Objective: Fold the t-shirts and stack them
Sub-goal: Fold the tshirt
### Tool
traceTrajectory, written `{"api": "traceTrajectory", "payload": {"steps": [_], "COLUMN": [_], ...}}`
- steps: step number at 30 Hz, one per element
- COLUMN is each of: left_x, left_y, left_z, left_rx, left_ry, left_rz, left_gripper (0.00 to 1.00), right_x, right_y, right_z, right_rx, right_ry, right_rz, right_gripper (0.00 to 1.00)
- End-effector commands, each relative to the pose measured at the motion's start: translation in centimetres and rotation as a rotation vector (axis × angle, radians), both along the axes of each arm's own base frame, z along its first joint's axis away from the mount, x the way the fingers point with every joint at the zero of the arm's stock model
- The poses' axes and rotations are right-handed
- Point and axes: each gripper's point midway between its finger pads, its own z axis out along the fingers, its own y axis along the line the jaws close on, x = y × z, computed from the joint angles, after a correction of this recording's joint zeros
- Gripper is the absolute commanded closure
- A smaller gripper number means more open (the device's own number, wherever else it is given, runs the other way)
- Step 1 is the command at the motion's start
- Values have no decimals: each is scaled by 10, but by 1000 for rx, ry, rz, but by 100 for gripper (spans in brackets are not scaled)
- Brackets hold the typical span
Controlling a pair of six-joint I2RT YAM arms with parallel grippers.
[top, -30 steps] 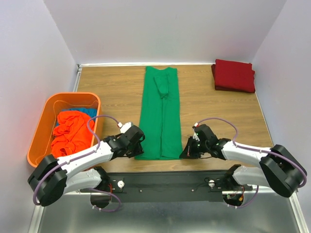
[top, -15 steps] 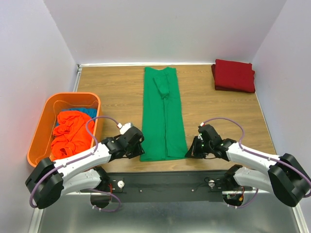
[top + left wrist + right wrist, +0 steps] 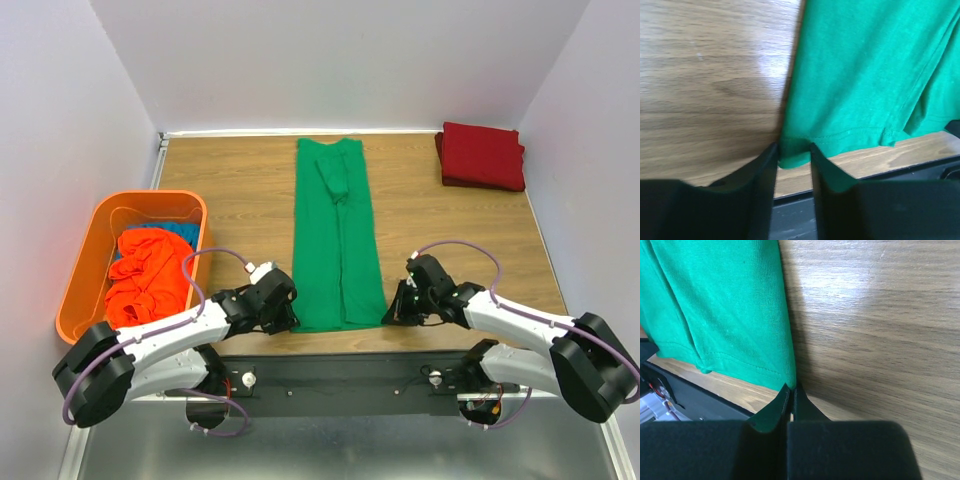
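A bright green t-shirt (image 3: pixel 335 240), folded into a long narrow strip, lies down the middle of the table. My left gripper (image 3: pixel 285 322) is at its near left corner. In the left wrist view the jaws (image 3: pixel 792 152) stand narrowly apart with the bunched green corner (image 3: pixel 865 75) lying between them. My right gripper (image 3: pixel 392 312) is at the near right corner. Its jaws (image 3: pixel 791 388) are shut on the edge of the green hem (image 3: pixel 725 305). A folded dark red t-shirt (image 3: pixel 483 155) lies at the far right.
An orange plastic bin (image 3: pixel 150 196) stands at the left and holds a crumpled orange-red shirt (image 3: pixel 145 275) over a blue one (image 3: pixel 175 231). The table's near edge and a black rail run just nearer than both grippers. White walls close in the sides.
My left gripper has moved a little nearer and onto the shirt's near left corner. My right gripper shifted right a second ago, drawing the hem along, and has since barely moved.
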Motion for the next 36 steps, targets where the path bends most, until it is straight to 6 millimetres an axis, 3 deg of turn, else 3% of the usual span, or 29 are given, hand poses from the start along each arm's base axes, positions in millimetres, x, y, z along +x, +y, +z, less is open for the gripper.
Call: {"api": "traceTrajectory", "payload": {"steps": [1, 7, 13, 16, 17, 19, 20, 21, 23, 24, 26, 27, 28, 30, 31, 33, 36], "left_x": [-3, 3, 33, 50, 64, 80, 93, 105, 126, 137, 159, 166, 183, 197, 210, 220, 238], "left_y": [-10, -11, -30, -38, -44, -46, -51, -47, -51, -49, -54, -54, -51, -50, -50, -53, -53], "left_z": [-3, 9, 45, 53, 66, 64, 76, 77, 82, 84, 93, 95, 97, 95, 95, 94, 94], "left_rx": [-46, -40, -83, -74, -78, -43, -47, -30, -31, -49, -77, -79, -71, -59, -60, -79, -105], "left_ry": [10, -19, -147, -191, -238, -244, -270, -283, -300, -301, -344, -353, -368, -363, -359, -354, -356], "left_rz": [-15, -19, -31, -56, -66, -67, -66, -63, -56, -42, -33, -24, -7, 7, 22, 26, 60], "left_gripper": [65, 84, 96, 100, 100, 100, 100, 100, 100, 100, 100, 100, 100, 100, 100, 100, 100], "right_x": [2, 10, 30, 41, 51, 64, 71, 90, 108, 130, 151, 161, 178, 197, 207, 223, 247], "right_y": [-5, 7, 20, 28, 34, 40, 41, 45, 46, 48, 51, 49, 55, 54, 58, 54, 54], "right_z": [1, 16, 38, 42, 50, 56, 51, 65, 60, 71, 76, 64, 76, 66, 70, 59, 62], "right_rx": [-34, 10, 35, 27, 31, 22, -4, 7, -16, -4, -4, -22, -2, -10, 5, 6, 29], "right_ry": [4, -14, -69, -74, -94, -118, -115, -155, -153, -185, -204, -179, -213, -191, -202, -180, -196], "right_rz": [0, 17, 27, 40, 38, 45, 40, 22, 16, -2, -20, -33, -37, -59, -60, -81, -97], "right_gripper": [95, 95, 95, 95, 95, 95, 95, 95, 95, 95, 95, 95, 95, 95, 95, 95, 96]}}
